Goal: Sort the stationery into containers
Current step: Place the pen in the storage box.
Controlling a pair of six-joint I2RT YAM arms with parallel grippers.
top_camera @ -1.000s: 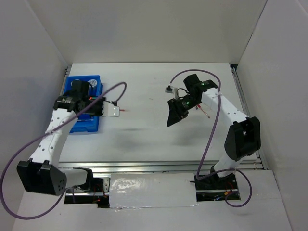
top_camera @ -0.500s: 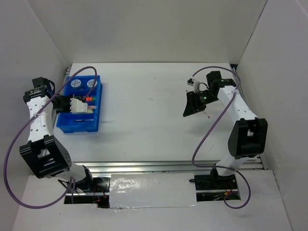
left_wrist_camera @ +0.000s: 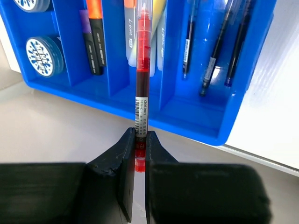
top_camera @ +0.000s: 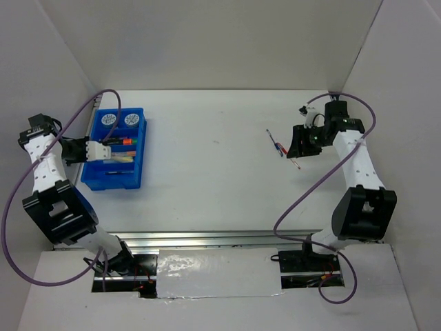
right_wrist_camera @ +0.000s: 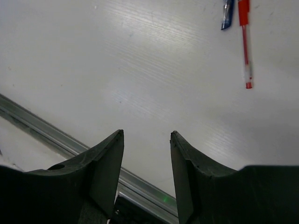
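red pen [left_wrist_camera: 141,100] in left gripper [left_wrist_camera: 139,149], over tray [left_wrist_camera: 205,131] edge

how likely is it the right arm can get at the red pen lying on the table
Probably yes. The right gripper is open and empty above the table, and the red pen lies just ahead, beside a blue pen, with nothing in between.

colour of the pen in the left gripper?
Red: the pen in the left gripper shows best in the left wrist view.
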